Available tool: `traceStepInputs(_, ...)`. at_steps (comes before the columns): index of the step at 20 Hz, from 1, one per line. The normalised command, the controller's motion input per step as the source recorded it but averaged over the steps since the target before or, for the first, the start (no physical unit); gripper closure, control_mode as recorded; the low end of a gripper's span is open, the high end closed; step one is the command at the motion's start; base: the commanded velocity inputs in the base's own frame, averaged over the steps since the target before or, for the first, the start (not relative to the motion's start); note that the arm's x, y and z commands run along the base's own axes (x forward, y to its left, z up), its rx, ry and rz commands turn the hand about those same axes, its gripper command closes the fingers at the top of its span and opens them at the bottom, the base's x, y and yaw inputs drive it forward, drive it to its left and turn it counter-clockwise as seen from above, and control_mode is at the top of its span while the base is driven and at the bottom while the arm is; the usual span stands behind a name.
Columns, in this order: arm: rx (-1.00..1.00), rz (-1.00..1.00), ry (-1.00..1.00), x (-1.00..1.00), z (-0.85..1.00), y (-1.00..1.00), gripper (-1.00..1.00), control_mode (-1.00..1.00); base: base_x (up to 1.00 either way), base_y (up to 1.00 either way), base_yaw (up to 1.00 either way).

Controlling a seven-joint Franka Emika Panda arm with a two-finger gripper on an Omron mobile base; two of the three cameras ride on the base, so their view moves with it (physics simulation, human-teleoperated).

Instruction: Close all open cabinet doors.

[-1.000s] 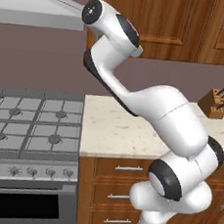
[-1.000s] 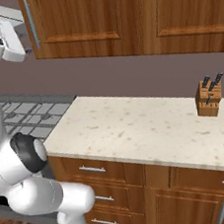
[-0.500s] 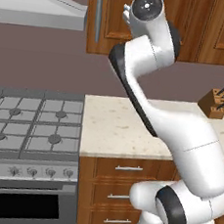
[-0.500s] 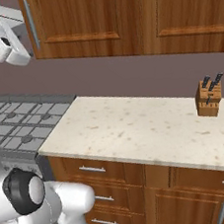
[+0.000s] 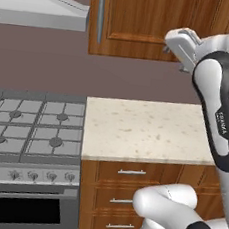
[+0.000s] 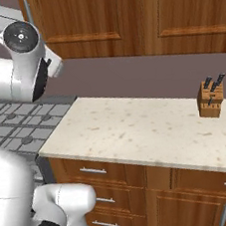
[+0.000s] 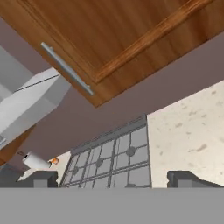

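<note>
speckled stone counter (image 5: 145,130); panelled wooden cabinet doors (image 5: 142,19); jaws (image 7: 113,179) wide apart, empty.

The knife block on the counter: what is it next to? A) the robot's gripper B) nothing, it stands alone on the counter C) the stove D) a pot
B: in the right base view the knife block stands by itself on the speckled counter, far from the stove.
</note>
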Motion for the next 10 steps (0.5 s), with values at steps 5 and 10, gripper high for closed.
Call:
traceStepInputs(5, -0.05, 0.51, -0.02, -0.18, -0.06, -0.46, -1.00, -1.00, 0.00, 0.00, 0.00)
traceStepInputs(10, -0.11, 0.22, -0.01, -0.21, 0.01, -0.22, -1.00, -1.00, 0.00, 0.00, 0.00)
